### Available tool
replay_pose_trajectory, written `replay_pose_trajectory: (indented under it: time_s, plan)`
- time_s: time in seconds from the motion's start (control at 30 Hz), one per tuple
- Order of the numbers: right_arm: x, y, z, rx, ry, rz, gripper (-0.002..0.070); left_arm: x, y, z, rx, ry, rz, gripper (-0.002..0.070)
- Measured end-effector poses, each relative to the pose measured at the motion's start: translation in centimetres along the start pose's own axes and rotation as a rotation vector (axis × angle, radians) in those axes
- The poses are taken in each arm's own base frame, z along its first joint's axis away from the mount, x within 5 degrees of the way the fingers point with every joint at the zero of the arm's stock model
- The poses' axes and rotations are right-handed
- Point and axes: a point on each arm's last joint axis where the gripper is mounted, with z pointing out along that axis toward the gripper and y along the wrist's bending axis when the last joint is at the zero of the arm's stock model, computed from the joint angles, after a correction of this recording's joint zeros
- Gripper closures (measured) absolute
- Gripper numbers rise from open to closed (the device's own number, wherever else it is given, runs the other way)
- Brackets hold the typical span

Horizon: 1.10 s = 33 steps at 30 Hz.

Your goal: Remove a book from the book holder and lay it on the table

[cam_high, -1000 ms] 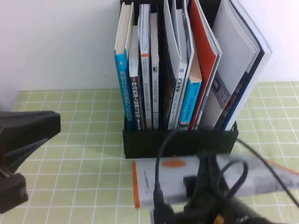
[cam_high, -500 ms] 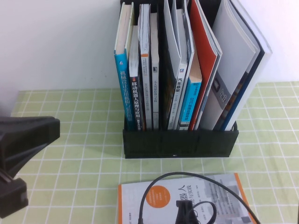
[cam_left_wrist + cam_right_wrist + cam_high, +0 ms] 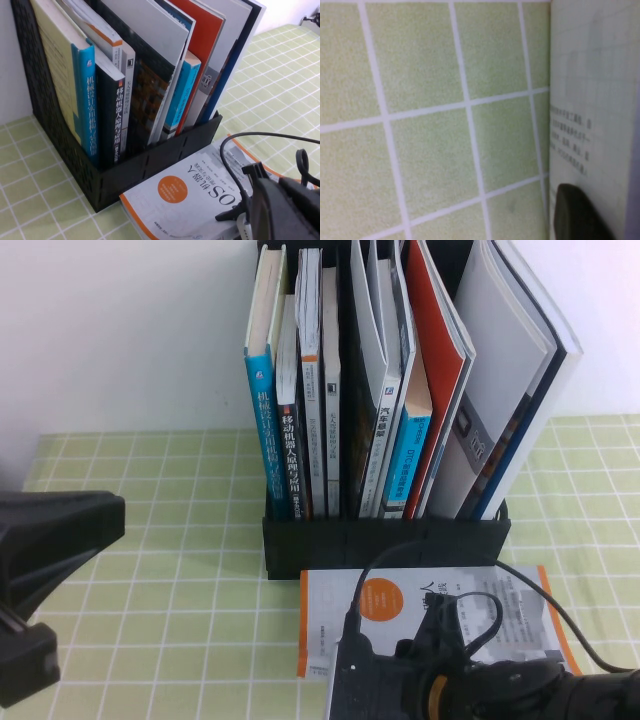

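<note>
- Pale green gridded counter (image 3: 160, 540) meets a white wall on my feed; the book holder (image 3: 385, 545) stands at the back, full of upright books.
- I see the book (image 3: 400, 605) cover-up just in front of the holder, long axis running left-right.
- My right hand (image 3: 440, 680) is over its near edge; grip state I cannot tell.
- My left hand (image 3: 40, 550) sits well left, likewise unclear.
</note>
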Motion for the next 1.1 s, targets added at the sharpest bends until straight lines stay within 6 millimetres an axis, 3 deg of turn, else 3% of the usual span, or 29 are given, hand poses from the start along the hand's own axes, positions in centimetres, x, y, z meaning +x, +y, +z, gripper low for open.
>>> replay_pose_trajectory:
  time_s: [0.23,0.43,0.53,0.63,0.77,0.87,0.97,1.1]
  plan:
    - [-0.1,0.1,0.0,0.002,-0.004,0.038,0.0494,0.0,0.0,0.0,0.0,0.002,0.001,0.0678]
    - [-0.5,-0.2,-0.8,-0.059,0.086,0.235,0.0206,0.1,0.0,-0.1,0.0,0.015,0.002,0.0678]
    - [-1.8,-0.3,-2.8,-0.2,0.034,0.26,0.0159,0.2,0.0,-0.1,-0.001,0.022,0.003,0.0678]
    - [-4.3,-1.0,-6.5,-0.366,-0.112,0.301,0.0161,0.2,0.0,-0.1,-0.004,0.024,0.006,0.0678]
    - [-7.2,-2.7,-12.0,-0.53,-0.287,0.273,0.0226,0.3,0.0,-0.1,-0.005,0.033,0.015,0.0678]
    - [-8.3,-4.4,-16.0,-0.567,-0.384,0.237,0.0363,0.4,0.1,0.0,-0.01,0.038,0.025,0.0678]
    - [-8.3,-5.9,-19.4,-0.537,-0.452,0.188,0.0565,0.7,0.2,0.2,-0.017,0.045,0.038,0.0678]
    - [-6.5,-7.5,-22.7,-0.404,-0.475,0.122,0.0655,2.5,0.7,0.6,-0.029,0.045,0.04,0.0678]
